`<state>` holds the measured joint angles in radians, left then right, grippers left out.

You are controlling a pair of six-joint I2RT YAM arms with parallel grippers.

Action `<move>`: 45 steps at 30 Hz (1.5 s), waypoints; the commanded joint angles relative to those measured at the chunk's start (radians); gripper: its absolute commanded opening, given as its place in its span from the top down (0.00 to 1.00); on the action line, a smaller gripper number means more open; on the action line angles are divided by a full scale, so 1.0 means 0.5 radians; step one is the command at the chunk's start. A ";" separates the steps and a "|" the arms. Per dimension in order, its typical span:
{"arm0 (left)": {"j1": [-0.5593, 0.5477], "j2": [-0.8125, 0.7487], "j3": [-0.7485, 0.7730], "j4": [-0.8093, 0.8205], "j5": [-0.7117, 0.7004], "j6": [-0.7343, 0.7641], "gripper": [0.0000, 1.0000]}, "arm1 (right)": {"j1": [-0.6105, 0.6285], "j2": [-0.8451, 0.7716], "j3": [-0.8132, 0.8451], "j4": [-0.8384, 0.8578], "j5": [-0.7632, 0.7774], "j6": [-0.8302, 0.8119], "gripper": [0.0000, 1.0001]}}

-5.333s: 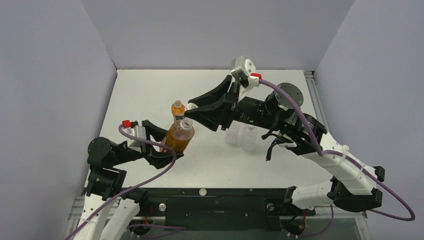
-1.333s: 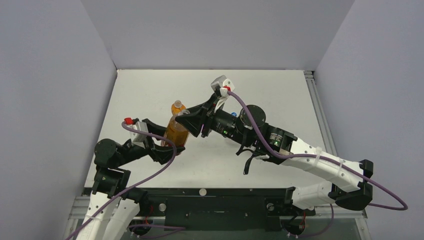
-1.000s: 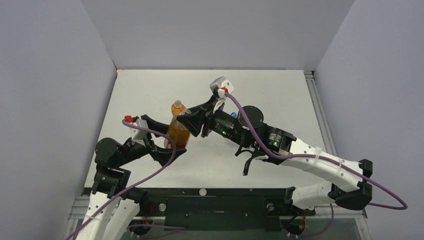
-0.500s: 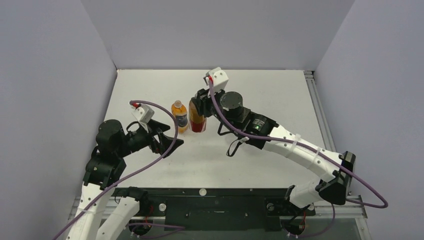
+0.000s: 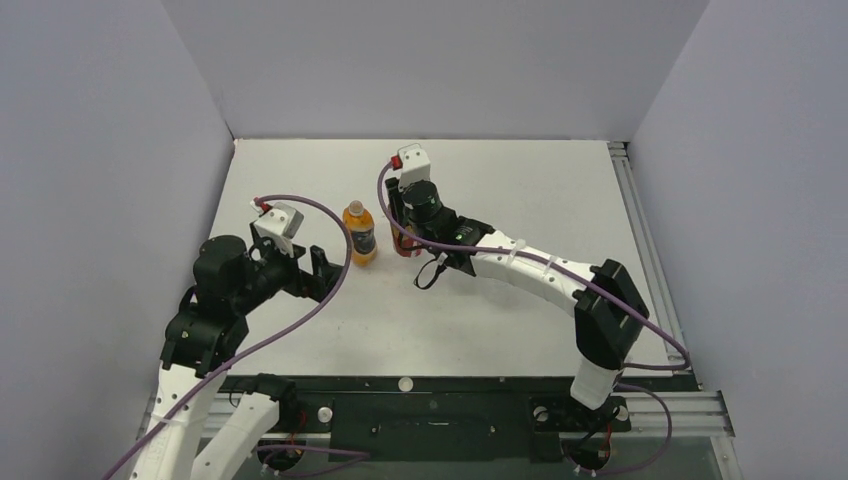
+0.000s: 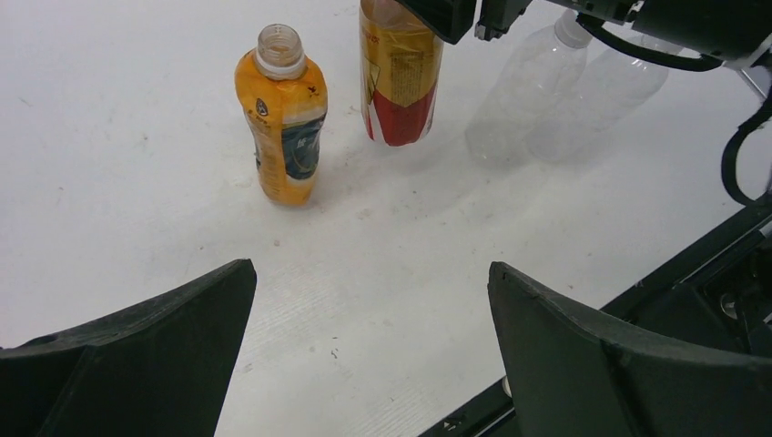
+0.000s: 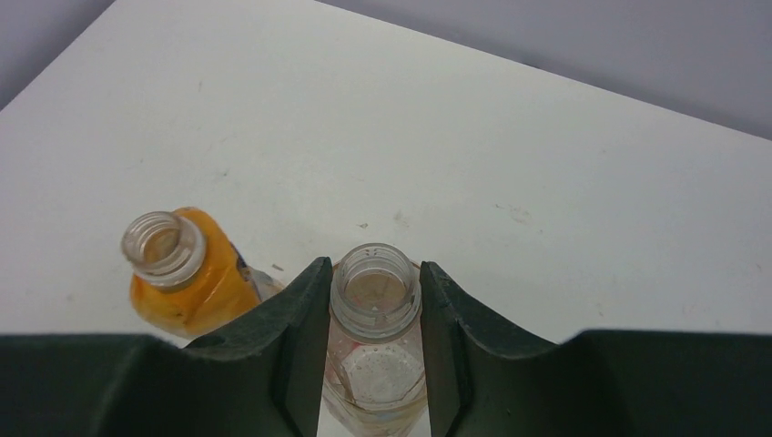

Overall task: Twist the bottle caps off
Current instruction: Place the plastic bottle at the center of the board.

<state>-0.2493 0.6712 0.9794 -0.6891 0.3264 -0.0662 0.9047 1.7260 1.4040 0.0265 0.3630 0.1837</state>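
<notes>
The reddish-brown bottle [image 7: 375, 300] is seen upright near the middle of the table [image 5: 520, 190]. Its neck is open, and in the right wrist view the inside of the mouth can be looked into. The right gripper [image 7: 373, 269] is clamped on this neck, with one finger pressed at each side just under the rim. From the top view only a small red part of the bottle [image 5: 402, 247] is shown under the right gripper [image 5: 405, 225]. A red and yellow label is seen on the bottle [image 6: 399, 77] in the left wrist view. If its base rests on the table cannot be told for sure.

Just beside it, on its left, the orange bottle [image 5: 358, 230] is placed upright on the table, apart from it. Its neck is open too, and a dark label is carried on its body.

A clear bottle [image 6: 533, 86] is seen behind, on the right, and a pale cap [image 6: 572, 30] seems to be on its neck.

The left gripper [image 6: 373, 346] is held nearer the table's front edge, well apart from the bottles. Its fingers are spread wide and nothing is between them.
</notes>
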 commanded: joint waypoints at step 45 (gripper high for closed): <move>0.017 -0.033 0.174 0.051 -0.034 0.053 0.03 | 0.052 0.401 -0.266 0.840 0.725 0.148 0.77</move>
<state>-0.2466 0.6601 1.0283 -0.6933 0.2955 -0.0471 0.9222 1.9362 1.2945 0.4236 0.6952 0.2436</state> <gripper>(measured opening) 0.968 0.327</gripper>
